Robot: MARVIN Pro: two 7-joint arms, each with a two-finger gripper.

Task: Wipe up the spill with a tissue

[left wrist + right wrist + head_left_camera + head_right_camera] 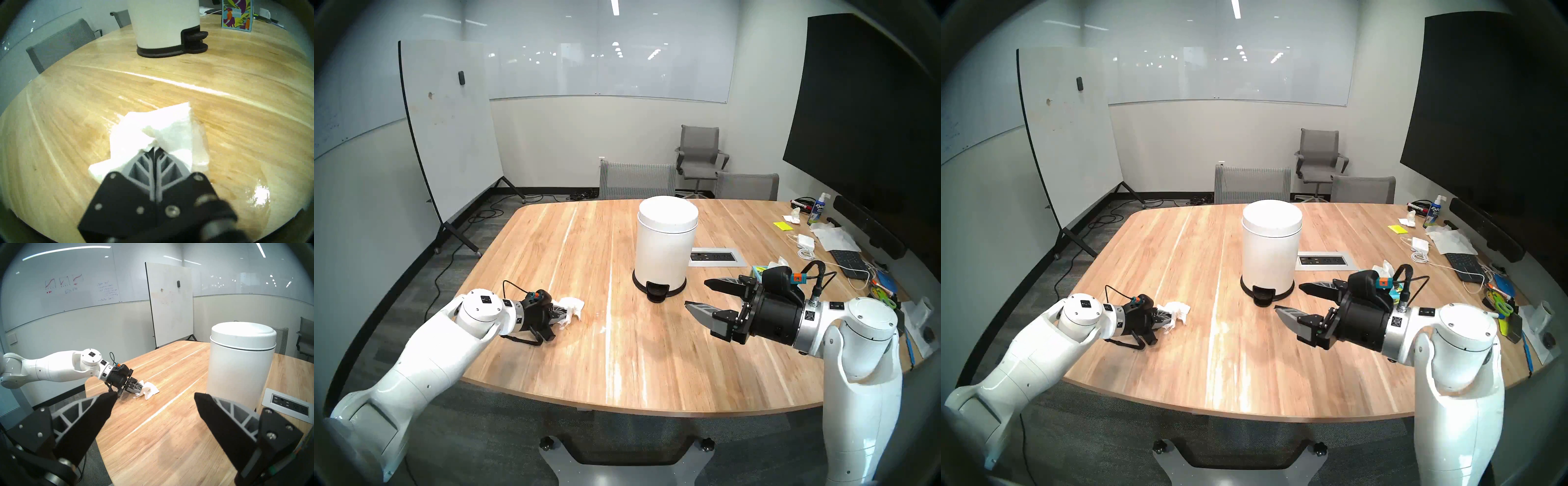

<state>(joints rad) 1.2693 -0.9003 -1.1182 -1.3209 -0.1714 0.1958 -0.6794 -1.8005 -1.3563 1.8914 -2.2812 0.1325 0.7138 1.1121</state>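
Observation:
A crumpled white tissue lies against the wooden table at its left side. My left gripper is shut on the tissue, its fingers pinched together and angled down at the tabletop. A glossy wet smear, the spill, shines on the wood just to the right of that gripper in the left wrist view. A small whitish fleck sits a little ahead of the tissue. My right gripper hovers open and empty above the table's right half, pointing towards the left arm.
A white pedal bin with a black foot pedal stands mid-table. Behind my right gripper are a colourful tissue box and a recessed power outlet. Cables, a keyboard, a spray bottle and papers crowd the right edge.

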